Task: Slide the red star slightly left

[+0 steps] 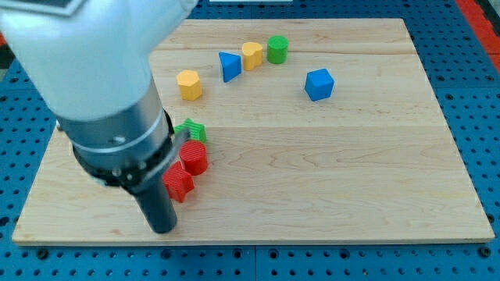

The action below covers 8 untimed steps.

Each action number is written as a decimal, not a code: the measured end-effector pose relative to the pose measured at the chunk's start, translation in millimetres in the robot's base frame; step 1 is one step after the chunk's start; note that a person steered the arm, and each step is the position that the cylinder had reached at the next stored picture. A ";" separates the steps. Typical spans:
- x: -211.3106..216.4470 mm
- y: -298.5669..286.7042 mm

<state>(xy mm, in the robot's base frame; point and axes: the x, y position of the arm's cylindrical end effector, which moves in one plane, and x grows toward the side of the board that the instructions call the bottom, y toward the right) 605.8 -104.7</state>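
Red star (pixel 179 184) touching my tip (pixel 162 228)

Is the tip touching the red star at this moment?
Cannot tell. In the camera view, my tip sits beside the red star, but the rod overlaps its edge, hiding any gap.

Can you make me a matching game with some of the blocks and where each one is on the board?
Things:
1. blue cube
2. green cylinder
3. red star
4. blue triangle

Places:
A. touching my tip's rod, near the view's bottom left
B. alone, furthest towards the view's right
C. between two yellow blocks
D. nearest the view's top, right of a yellow block

Pairs: 1-B, 2-D, 3-A, 4-C

My tip sits just left of and below the red star.
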 end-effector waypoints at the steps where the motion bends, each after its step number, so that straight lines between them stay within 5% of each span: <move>1: 4.2 27.0; 8: -37.3 57.4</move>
<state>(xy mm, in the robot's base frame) 568.5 -47.3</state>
